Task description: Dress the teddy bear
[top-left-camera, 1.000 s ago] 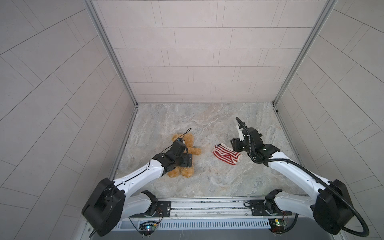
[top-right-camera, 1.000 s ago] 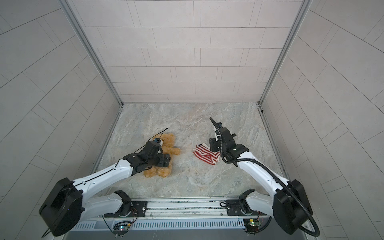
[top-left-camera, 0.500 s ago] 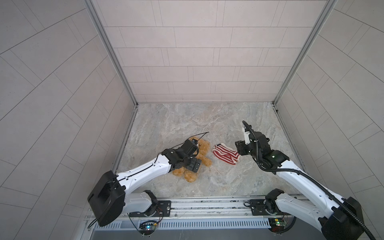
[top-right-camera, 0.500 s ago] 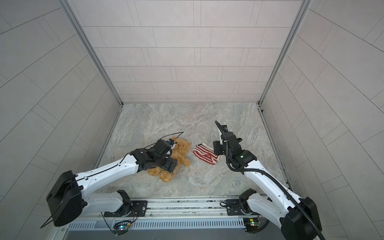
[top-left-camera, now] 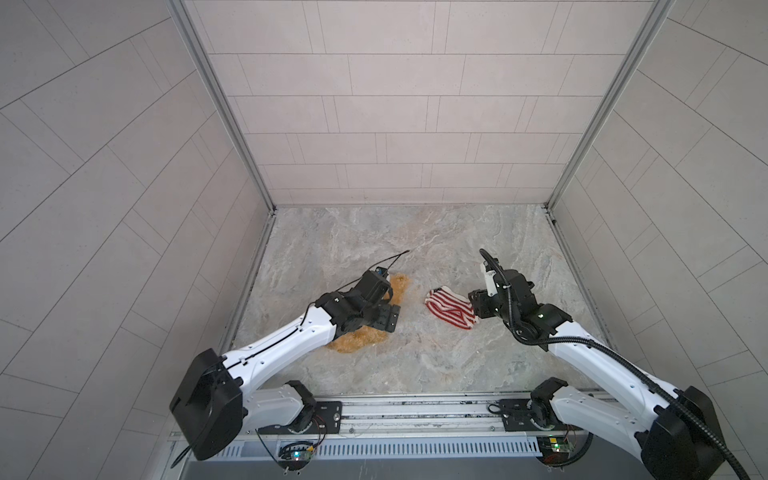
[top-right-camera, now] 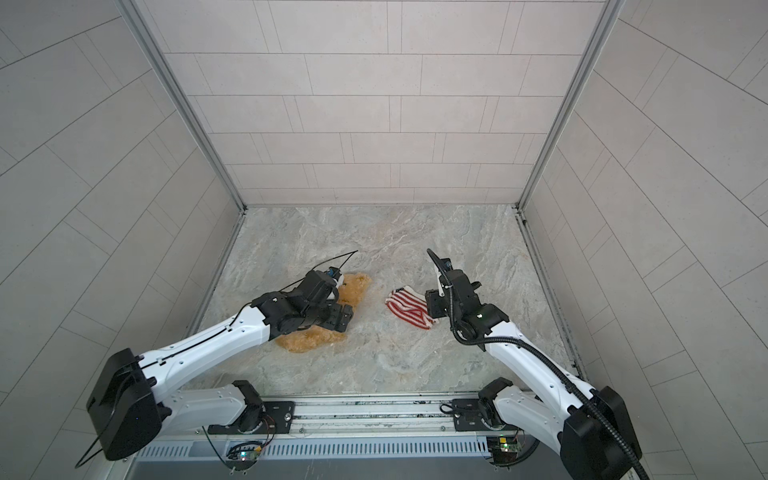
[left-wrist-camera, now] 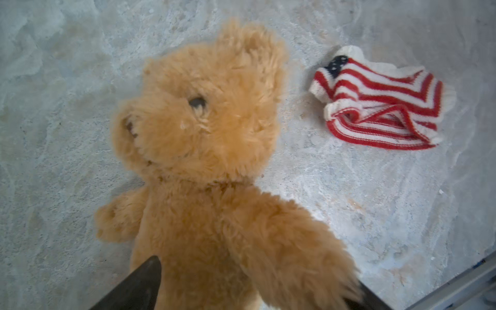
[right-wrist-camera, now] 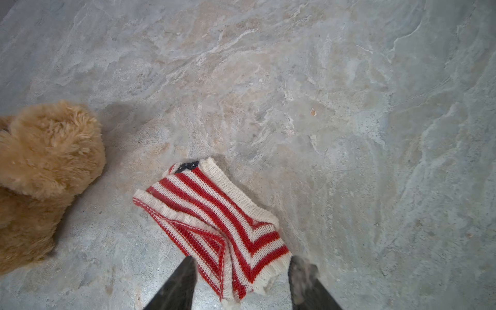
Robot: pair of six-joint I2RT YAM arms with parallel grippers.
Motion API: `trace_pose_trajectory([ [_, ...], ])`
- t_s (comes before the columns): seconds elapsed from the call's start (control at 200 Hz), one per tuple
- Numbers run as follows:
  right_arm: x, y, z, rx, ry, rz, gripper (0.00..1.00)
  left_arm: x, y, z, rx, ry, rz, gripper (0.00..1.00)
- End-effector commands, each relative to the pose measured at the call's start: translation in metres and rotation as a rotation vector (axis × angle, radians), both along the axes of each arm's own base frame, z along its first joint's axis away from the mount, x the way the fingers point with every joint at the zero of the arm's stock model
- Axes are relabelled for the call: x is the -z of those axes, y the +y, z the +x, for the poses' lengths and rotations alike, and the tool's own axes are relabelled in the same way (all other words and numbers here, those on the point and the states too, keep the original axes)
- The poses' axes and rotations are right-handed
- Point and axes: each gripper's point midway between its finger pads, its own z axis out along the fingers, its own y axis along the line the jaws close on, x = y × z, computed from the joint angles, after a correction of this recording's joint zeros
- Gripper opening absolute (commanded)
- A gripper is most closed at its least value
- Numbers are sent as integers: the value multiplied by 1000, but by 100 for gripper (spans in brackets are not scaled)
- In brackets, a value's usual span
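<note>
Teddy bear (left-wrist-camera: pixel 204 139) lies on the marble table (top-left-camera: pixel 374 232), left of centre. Its head points far-right and its legs lie toward the near edge. It wears nothing.

Striped sweater (right-wrist-camera: pixel 214 212) lies crumpled to the bear's right. The two are apart, with bare table between them.

Left gripper (left-wrist-camera: pixel 257 276): jaws spread wide, straddling the bear's lower torso. One bear arm sticks up toward the wrist camera and hides part of a finger. Cannot tell whether the pads press the plush or only bracket it.

Right gripper (right-wrist-camera: pixel 241 259): jaws part-way apart over the sweater's near-right end. Knit reaches both fingers. Cannot tell whether it is pinched.

Step in hand, as judged: turning the bear onto its side with the left gripper, while the right waits by the sweater.

- Left: grip low on the torso, leaving head and arms free. Plush compresses, so close firmly or it may slip.
- Right: take only the upper layer of the hem. Pinching both layers would shut the opening.
- The red-edged opening faces toward the bear, so present the head to it first.
- Lift the hem just off the table so the knit does not drag and fold under.
</note>
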Motion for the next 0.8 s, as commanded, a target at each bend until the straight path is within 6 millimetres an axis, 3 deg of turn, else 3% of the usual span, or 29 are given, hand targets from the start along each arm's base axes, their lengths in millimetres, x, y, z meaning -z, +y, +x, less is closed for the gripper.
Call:
trace_pose_trajectory([
  [0.0, 0, 4, 0, -10, -3, 25, 58, 5, 10, 6, -53, 19, -46, 94],
  [0.285, 0, 5, -3, -19, 1, 20, 58, -23, 13, 5, -53, 23, -307, 97],
  [0.451, 2, 4, -4, -20, 10, 6, 58, -29, 37, 19, -137, 11, -373, 98],
  [0.526, 3, 4, -4, -24, 16, -2, 58, -25, 48, 28, -198, 17, -409, 95],
  [0.631, 2, 5, -4, -30, 17, -4, 58, -7, 48, 31, -201, 71, -389, 82],
  [0.796, 2, 6, -4, -34, 19, -5, 58, 20, 42, 29, -207, 145, -389, 80],
])
